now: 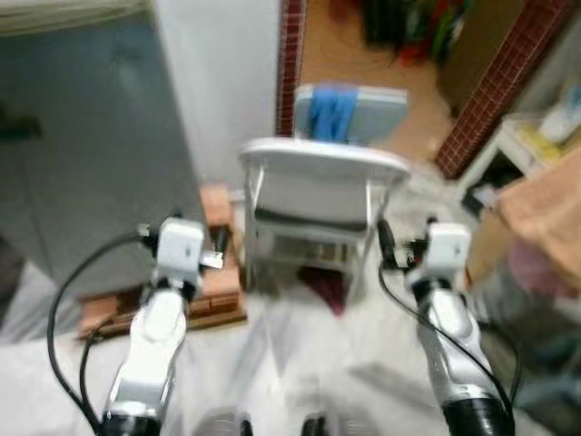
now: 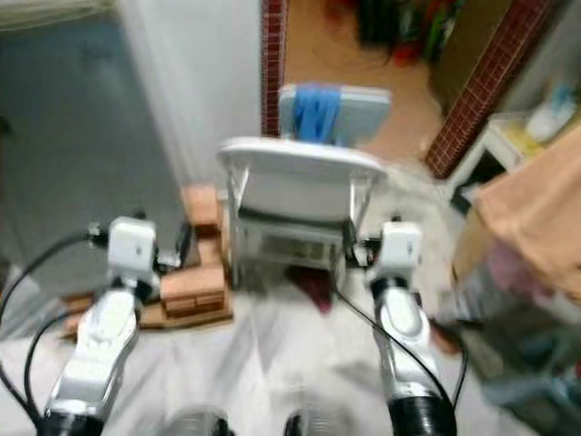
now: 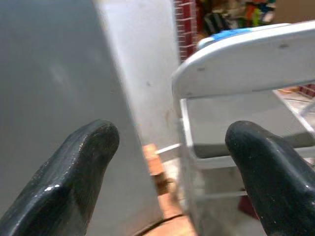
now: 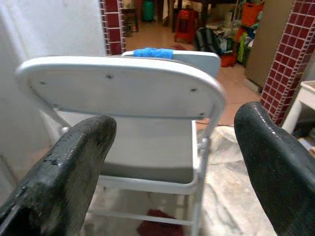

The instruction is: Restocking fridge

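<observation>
The grey fridge [image 1: 82, 154] stands shut at my left, its door [image 3: 49, 73] close beside the left gripper. Straight ahead a white folding chair [image 1: 318, 182] faces away from me, backrest [image 4: 123, 91] nearest. My left gripper [image 3: 170, 172] is open and empty, raised between the fridge and the chair's left side. My right gripper [image 4: 172, 162] is open and empty too, held level with the chair's right edge. Both arms [image 1: 154, 336] reach forward at about the same height. The head views are blurred.
A second grey chair with a blue cloth [image 1: 331, 111] stands behind the first. Bricks and boards [image 1: 213, 282] lie on the floor by the fridge. A red-tiled pillar [image 1: 495, 82], a white shelf [image 1: 526, 145] and an orange-covered box [image 1: 545, 209] crowd the right.
</observation>
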### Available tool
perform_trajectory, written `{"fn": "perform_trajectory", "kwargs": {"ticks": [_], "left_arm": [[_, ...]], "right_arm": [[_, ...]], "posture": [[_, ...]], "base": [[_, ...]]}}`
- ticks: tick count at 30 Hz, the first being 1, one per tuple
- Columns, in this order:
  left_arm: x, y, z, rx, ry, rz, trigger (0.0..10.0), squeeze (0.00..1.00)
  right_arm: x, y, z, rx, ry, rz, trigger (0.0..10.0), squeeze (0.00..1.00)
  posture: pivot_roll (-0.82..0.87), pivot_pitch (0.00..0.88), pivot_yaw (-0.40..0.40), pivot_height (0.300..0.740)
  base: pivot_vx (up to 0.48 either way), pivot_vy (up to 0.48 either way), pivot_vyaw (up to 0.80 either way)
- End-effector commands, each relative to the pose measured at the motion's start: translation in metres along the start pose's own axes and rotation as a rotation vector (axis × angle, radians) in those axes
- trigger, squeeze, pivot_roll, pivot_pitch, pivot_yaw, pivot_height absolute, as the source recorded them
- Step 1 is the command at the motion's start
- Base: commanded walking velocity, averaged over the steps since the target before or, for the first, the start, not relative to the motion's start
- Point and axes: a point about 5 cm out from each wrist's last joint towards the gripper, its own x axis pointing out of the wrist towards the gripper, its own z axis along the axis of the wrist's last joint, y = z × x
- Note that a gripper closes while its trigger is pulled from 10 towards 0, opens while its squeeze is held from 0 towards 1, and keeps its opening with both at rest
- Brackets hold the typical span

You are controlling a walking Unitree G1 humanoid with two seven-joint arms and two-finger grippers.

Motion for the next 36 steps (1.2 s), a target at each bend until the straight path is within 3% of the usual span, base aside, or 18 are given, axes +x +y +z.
{"fn": "perform_trajectory", "kwargs": {"ticks": [1, 8, 31, 36], "left_arm": [[-0.003, 0.006, -0.001, 0.014, 0.006, 0.015, 10.0, 0.0], [-0.005, 0.005, -0.004, 0.014, 0.02, 0.005, 10.0, 0.0], [-0.005, -0.004, -0.007, 0.02, 0.041, -0.063, 10.0, 0.0], [-0.004, -0.005, -0.009, 0.048, 0.045, -0.088, 10.0, 0.0]], "right_arm": [[0.003, 0.008, 0.005, 0.007, -0.026, 0.023, 10.0, 0.0], [0.003, 0.008, 0.006, 0.015, -0.026, 0.018, 10.0, 0.0], [0.008, 0.011, 0.005, 0.017, -0.023, 0.028, 10.0, 0.0], [0.013, 0.011, 0.007, 0.014, -0.031, 0.025, 10.0, 0.0]], "posture": [[0.06, 0.045, -0.026, 0.74], [0.05, 0.041, -0.024, 0.74], [0.06, 0.035, -0.015, 0.74], [0.07, 0.028, -0.01, 0.74]], "base": [[0.0, 0.48, 0.0], [0.0, 0.478, 0.0], [0.0, 0.473, -0.58], [0.0, 0.461, 0.0]]}}
